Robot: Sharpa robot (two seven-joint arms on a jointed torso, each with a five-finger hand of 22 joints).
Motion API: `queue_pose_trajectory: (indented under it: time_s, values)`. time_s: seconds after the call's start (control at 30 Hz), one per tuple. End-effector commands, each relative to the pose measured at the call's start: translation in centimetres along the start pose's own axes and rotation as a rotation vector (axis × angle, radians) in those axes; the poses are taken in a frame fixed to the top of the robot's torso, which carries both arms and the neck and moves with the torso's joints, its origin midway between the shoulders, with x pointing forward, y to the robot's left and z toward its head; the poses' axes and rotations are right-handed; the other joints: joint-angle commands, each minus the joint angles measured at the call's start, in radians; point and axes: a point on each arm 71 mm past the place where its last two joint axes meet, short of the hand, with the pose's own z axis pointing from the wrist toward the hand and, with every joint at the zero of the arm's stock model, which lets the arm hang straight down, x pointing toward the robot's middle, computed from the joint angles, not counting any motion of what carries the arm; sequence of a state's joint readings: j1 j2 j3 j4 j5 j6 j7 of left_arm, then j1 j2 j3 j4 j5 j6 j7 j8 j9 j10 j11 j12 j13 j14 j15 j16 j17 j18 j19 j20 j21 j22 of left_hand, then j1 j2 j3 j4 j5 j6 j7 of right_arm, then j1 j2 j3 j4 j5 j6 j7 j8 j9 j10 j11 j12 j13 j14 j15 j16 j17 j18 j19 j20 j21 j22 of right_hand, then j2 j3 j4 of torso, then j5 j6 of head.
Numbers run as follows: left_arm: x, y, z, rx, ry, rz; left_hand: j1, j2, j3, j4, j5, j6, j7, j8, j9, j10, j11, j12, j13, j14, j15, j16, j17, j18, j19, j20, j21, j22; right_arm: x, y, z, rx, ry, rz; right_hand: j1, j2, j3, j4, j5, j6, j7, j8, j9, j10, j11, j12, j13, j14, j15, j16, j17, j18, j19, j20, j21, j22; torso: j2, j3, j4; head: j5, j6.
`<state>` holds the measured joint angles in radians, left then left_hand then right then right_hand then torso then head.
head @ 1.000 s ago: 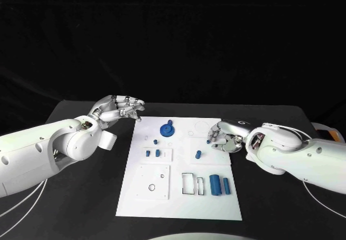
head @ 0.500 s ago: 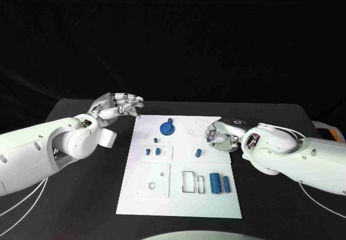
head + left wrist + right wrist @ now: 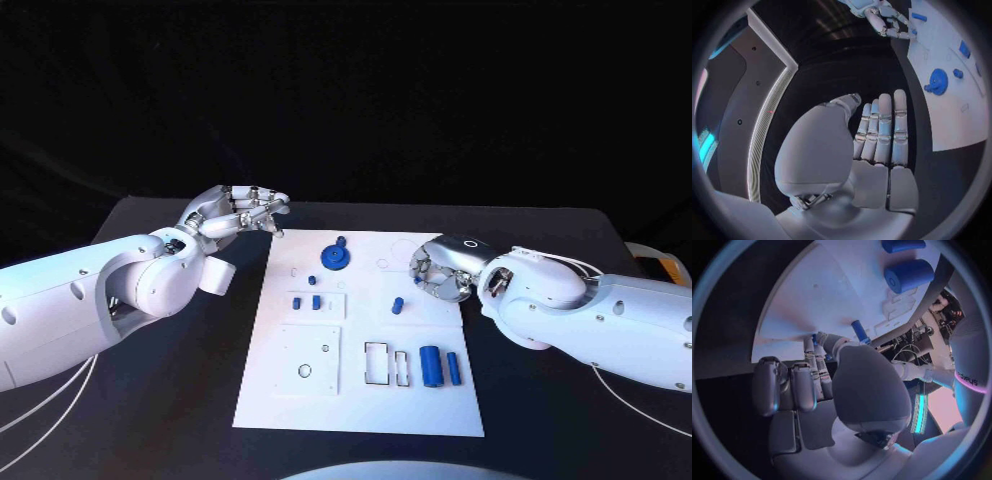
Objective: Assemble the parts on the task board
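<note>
The right silver many-fingered hand (image 3: 440,268) hangs over the right edge of the flat white task board (image 3: 361,400), just right of frame centre, fingers curled inward; whether they pinch anything I cannot tell. The left silver hand (image 3: 235,213) waits off the board's upper left corner, empty, fingers straight and close together. This looks like the reach for a part: the small blue part (image 3: 397,305) lies at the right hand's fingertips. Next it would need to close on that part. The round blue disc (image 3: 335,259) sits left of it; two blue cylinders (image 3: 440,367) lie lower down
</note>
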<state>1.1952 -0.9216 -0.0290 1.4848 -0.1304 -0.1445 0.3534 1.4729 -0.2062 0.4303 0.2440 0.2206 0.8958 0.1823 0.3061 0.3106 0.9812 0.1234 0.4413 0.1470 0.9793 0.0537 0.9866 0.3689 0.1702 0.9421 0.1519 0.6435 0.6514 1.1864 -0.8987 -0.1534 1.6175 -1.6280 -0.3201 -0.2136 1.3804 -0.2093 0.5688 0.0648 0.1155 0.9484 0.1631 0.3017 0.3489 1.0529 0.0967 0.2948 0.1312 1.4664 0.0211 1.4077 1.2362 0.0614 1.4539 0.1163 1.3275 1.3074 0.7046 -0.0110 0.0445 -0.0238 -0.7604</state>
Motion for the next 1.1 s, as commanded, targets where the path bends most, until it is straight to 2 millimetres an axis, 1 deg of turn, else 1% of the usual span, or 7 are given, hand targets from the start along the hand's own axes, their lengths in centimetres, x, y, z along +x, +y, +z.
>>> queue_pose_trajectory:
  time_s: [0.03,0.23,0.37,0.63,0.73,0.97,1.1]
  values:
    - [0.1,-0.2,0.0,0.013,0.003,-0.009,0.008,-0.001,0.001,-0.006,0.003,0.002,0.002,0.005,-0.001,-0.002,-0.001,-0.004,-0.001,0.008,0.002,0.002,0.001,0.013,0.009,0.001,-0.004,-0.002,1.1,0.1,0.0,0.022,0.060,-0.059,0.001,0.008,0.009,-0.006,-0.006,0.007,0.000,0.006,0.001,0.008,-0.002,0.008,-0.001,0.039,-0.007,0.005,-0.002,-0.007,0.009,0.000,0.006,0.150,0.000,0.0004,-0.0008,0.000,-0.002]
    - [0.2,-0.1,0.0,0.011,0.004,-0.009,0.008,-0.002,0.000,-0.007,0.003,0.002,0.003,0.006,-0.001,-0.003,-0.001,-0.005,-0.002,0.009,0.002,0.002,0.002,0.013,0.010,0.001,-0.004,-0.001,1.5,0.5,0.1,0.018,0.072,-0.079,-0.009,0.006,0.013,-0.014,-0.027,0.008,-0.001,0.005,0.001,0.012,-0.002,0.008,-0.001,0.040,-0.008,0.007,0.000,-0.008,0.010,-0.002,0.009,0.153,0.000,0.0006,-0.0011,0.000,-0.004]
    - [0.2,-0.1,0.0,0.009,0.008,-0.010,0.005,-0.005,-0.004,-0.006,0.003,0.000,0.004,0.006,-0.002,-0.007,0.001,-0.007,-0.003,0.009,0.003,0.003,0.003,0.012,0.012,0.002,-0.004,-0.002,1.8,0.8,0.1,0.017,0.088,-0.093,-0.010,0.006,0.014,-0.016,-0.030,0.007,-0.001,0.005,0.001,0.012,-0.002,0.008,-0.001,0.040,-0.008,0.007,-0.001,-0.008,0.010,-0.002,0.009,0.153,0.000,0.0000,-0.0004,-0.005,-0.004]
    - [0.2,-0.1,0.0,0.004,0.011,-0.008,0.001,-0.010,-0.009,-0.006,0.004,-0.007,0.008,0.003,-0.004,-0.015,0.004,-0.011,-0.005,0.006,0.006,0.003,0.004,0.011,0.012,0.003,-0.008,-0.003,2.1,1.2,0.1,0.014,0.101,-0.136,-0.005,0.010,0.028,-0.031,-0.036,0.013,-0.003,0.007,0.001,0.014,-0.004,0.008,-0.001,0.039,-0.010,0.007,-0.004,-0.009,0.012,-0.003,0.013,0.156,-0.001,0.0000,-0.0011,-0.007,-0.005]
    - [0.3,-0.1,0.0,0.004,0.015,-0.006,0.002,-0.010,-0.009,-0.006,0.004,-0.007,0.008,0.003,-0.004,-0.017,0.005,-0.012,-0.005,0.006,0.007,0.003,0.004,0.011,0.012,0.003,-0.008,-0.004,2.1,1.4,0.1,0.011,0.096,-0.147,-0.008,0.018,0.039,-0.040,-0.047,0.024,-0.007,0.011,0.003,0.024,-0.008,0.011,-0.001,0.040,-0.013,0.008,-0.004,-0.010,0.015,-0.005,0.019,0.159,-0.001,-0.0003,-0.0010,-0.007,-0.005]
    - [0.4,-0.1,0.0,0.000,0.016,-0.001,0.007,-0.007,-0.008,-0.010,0.005,-0.008,0.009,0.005,-0.004,-0.022,0.006,-0.013,-0.006,0.004,0.007,0.003,0.005,0.011,0.012,0.003,-0.009,-0.004,1.9,1.7,0.1,0.015,0.047,-0.167,-0.003,0.063,0.084,-0.079,-0.061,0.070,-0.023,0.036,0.016,0.072,-0.026,0.023,0.007,0.040,-0.028,0.008,-0.010,-0.014,0.025,-0.018,0.040,0.172,0.000,-0.0001,-0.0004,-0.011,-0.004]
    - [0.4,-0.1,0.0,-0.002,0.016,0.000,0.008,-0.006,-0.008,-0.010,0.005,-0.008,0.009,0.005,-0.004,-0.022,0.006,-0.013,-0.006,0.004,0.007,0.003,0.005,0.011,0.012,0.003,-0.009,-0.004,1.8,1.8,0.1,0.015,0.029,-0.168,-0.005,0.073,0.095,-0.087,-0.060,0.073,-0.024,0.039,0.019,0.079,-0.029,0.022,0.008,0.040,-0.030,0.009,-0.011,-0.015,0.026,-0.021,0.041,0.174,0.000,0.0005,-0.0003,-0.012,-0.004]
